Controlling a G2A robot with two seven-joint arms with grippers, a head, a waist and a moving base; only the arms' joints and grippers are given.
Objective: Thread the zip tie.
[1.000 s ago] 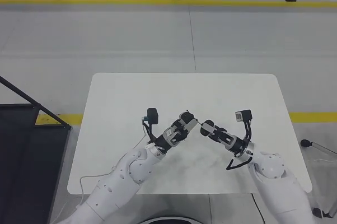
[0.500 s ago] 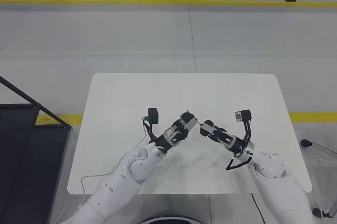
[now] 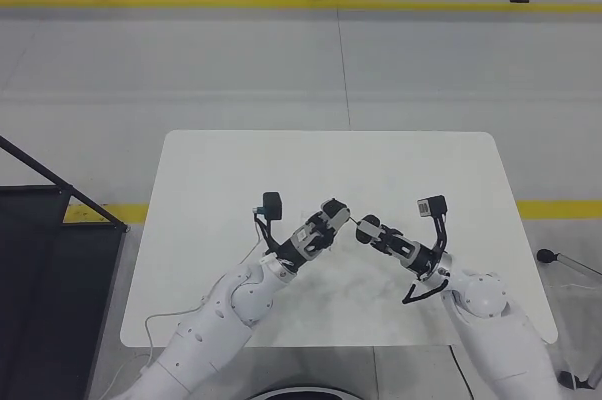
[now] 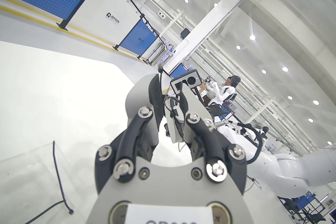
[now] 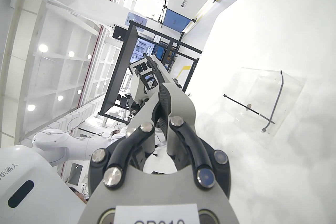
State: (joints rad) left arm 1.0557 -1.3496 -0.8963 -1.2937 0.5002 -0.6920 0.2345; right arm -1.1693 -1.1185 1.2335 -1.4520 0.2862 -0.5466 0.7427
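While the two meet tip to tip above the counter (image 3: 231,180), right gripper (image 5: 161,89) jaws pressed together, left gripper (image 4: 170,83) jaws partly open, zip tie (image 4: 160,70) poking past them.

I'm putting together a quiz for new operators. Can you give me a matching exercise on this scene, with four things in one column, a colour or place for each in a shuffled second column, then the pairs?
1. table
2. tray
3. loose zip ties
4. right gripper

a. black, on the tray
b. over the table's middle, facing the left gripper
c. white
d. clear

Pairs: 1-c, 2-d, 3-a, 4-b.
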